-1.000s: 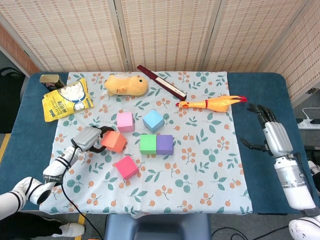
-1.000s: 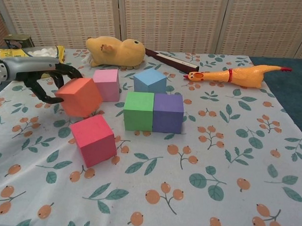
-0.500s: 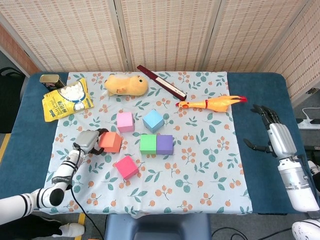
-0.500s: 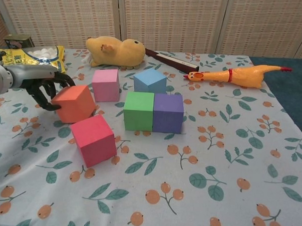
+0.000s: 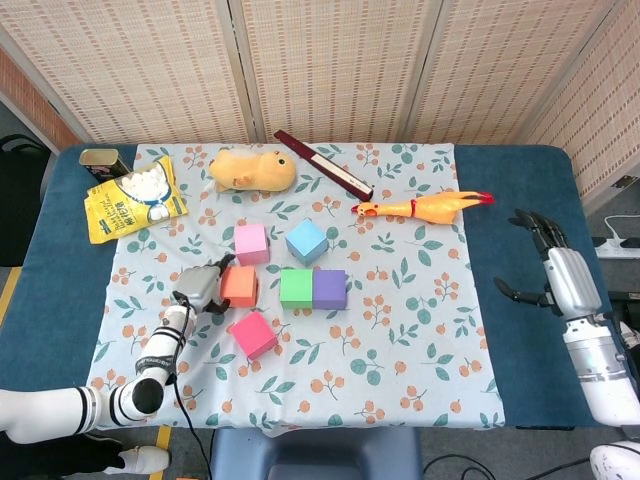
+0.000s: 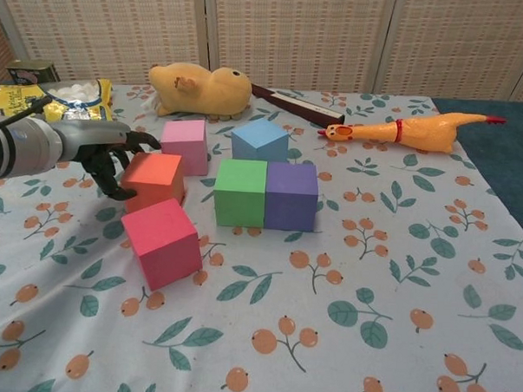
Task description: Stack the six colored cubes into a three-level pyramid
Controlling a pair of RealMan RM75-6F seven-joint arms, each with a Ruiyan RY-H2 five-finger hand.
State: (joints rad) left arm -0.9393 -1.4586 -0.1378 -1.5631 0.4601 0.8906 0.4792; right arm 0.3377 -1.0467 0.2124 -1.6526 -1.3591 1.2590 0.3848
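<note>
My left hand (image 6: 107, 154) grips the orange cube (image 6: 154, 179) on the surface (image 6: 397, 280) left of centre, just left of the touching green cube (image 6: 240, 192) and purple cube (image 6: 291, 196), while my right hand (image 5: 553, 270) hangs open, fingers spread, at the right edge.

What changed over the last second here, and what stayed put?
The left robot hand, holding the orange cube, carried it right, toward the green cube, and lower; it now looks set on the cloth, a gap still between them. The right robot hand drifted slightly nearer the camera, open. The green, purple, blue, pink and magenta cubes stayed.
</note>
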